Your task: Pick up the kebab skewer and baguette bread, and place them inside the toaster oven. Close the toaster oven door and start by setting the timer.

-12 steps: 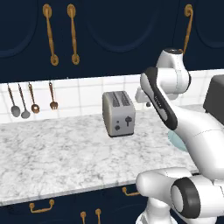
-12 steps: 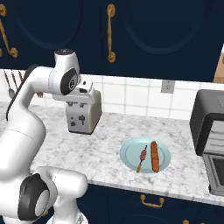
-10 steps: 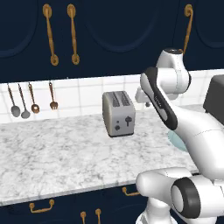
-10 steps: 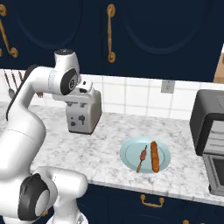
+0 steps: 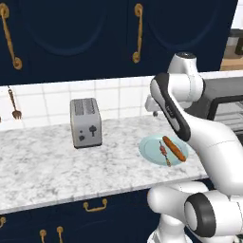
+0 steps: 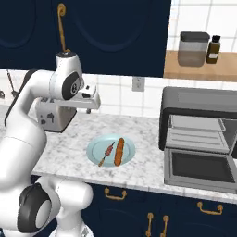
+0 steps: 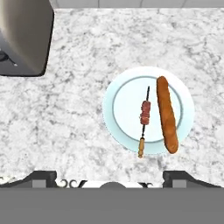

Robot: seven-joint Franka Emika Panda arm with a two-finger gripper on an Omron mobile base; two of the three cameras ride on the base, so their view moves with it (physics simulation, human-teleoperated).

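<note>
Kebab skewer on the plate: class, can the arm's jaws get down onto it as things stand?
Probably yes. The kebab skewer lies bare on the plate, apart from the baguette, with nothing above it and the jaws open.

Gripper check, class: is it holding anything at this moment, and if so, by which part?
Nothing is held. The gripper hangs open above the plate, where the kebab skewer and baguette bread lie untouched.

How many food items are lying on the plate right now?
2: the kebab skewer and the baguette bread lie side by side on the pale blue plate, skewer nearer the silver toaster.
</note>
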